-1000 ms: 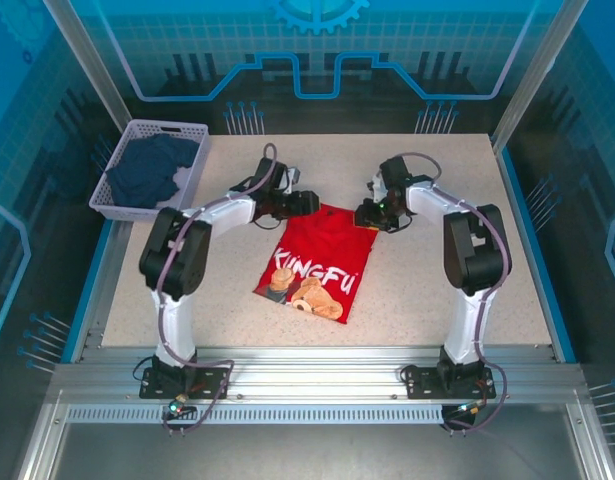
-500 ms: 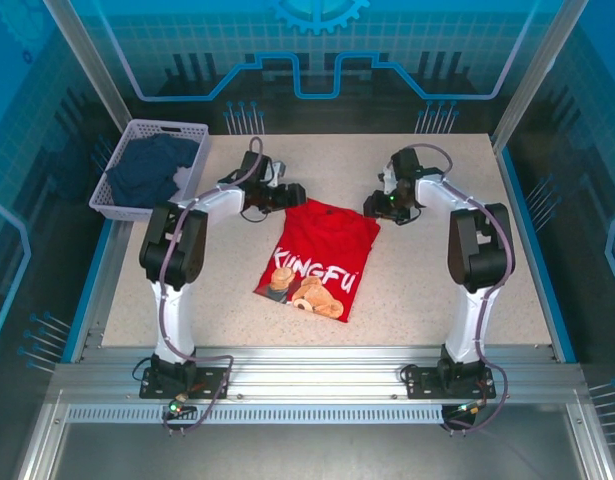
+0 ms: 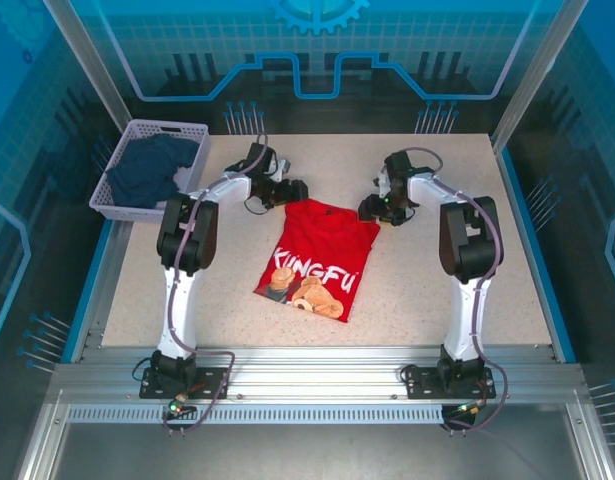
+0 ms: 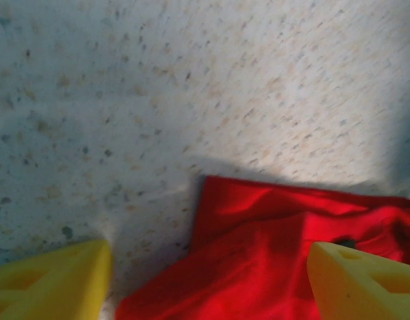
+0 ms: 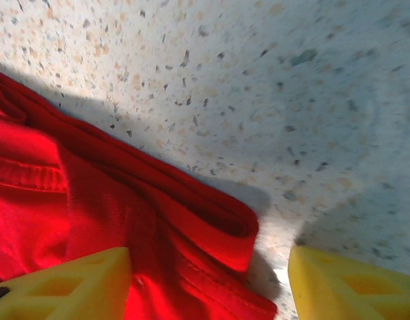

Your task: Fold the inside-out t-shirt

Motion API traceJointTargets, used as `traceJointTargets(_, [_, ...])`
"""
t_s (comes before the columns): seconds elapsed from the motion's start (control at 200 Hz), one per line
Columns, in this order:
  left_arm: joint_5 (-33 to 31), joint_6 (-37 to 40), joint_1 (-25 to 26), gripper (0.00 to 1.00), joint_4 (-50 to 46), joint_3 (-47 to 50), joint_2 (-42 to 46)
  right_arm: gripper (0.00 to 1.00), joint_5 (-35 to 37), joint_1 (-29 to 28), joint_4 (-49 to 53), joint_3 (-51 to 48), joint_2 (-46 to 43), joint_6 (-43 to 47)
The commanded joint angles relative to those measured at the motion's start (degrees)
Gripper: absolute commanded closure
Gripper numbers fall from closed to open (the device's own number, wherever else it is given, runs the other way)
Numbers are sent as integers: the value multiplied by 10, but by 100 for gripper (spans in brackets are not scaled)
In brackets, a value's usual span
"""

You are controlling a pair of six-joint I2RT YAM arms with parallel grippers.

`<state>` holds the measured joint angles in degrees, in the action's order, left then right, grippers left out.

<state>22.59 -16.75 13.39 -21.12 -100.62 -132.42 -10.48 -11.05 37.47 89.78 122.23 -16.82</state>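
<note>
Since it's soft, light cloth, the red t-shirt (image 3: 320, 255) will probably flop and slide rather than hold a crease, so I'd pinch the thicker rolled edges at its far corners. It's lying mid-worktop (image 3: 437, 290) as a rough square, print up. The left hand (image 3: 293, 190) sits at the far left corner and the right hand (image 3: 371, 210) at the far right, both spread wide, gripping nothing.
</note>
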Motion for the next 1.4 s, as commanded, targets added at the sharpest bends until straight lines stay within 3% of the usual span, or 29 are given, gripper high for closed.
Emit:
traceJointTargets(0.0, [44, 22, 8, 23, -60, -19, -22, 37, -18, -21, 21, 15, 19, -6])
traceJointTargets(0.155, [80, 35, 19, 30, -57, 3, -24, 45, -21, -40, 10, 7, 25, -16])
traceJointTargets(0.445, [92, 47, 22, 61, -64, 5, -36, 70, -24, -48, -14, 5, 29, -29])
traceJointTargets(0.7, [99, 24, 3, 100, -28, -8, -36, 93, -15, -36, -55, 10, 19, -1])
traceJointTargets(0.89, [124, -17, -15, 100, 53, -35, -14, 99, -71, -1, -86, 70, 24, 14])
traceJointTargets(1.171, [130, -54, -35, 100, 62, -179, -16, 99, -114, 22, -43, 268, 37, 40])
traceJointTargets(1.291, [135, -60, -35, 100, 90, -166, 47, 99, -125, 21, -34, 295, -8, 59])
traceJointTargets(1.396, [138, -71, -34, 100, 128, -112, 121, 99, -143, 18, -60, 253, -81, 62])
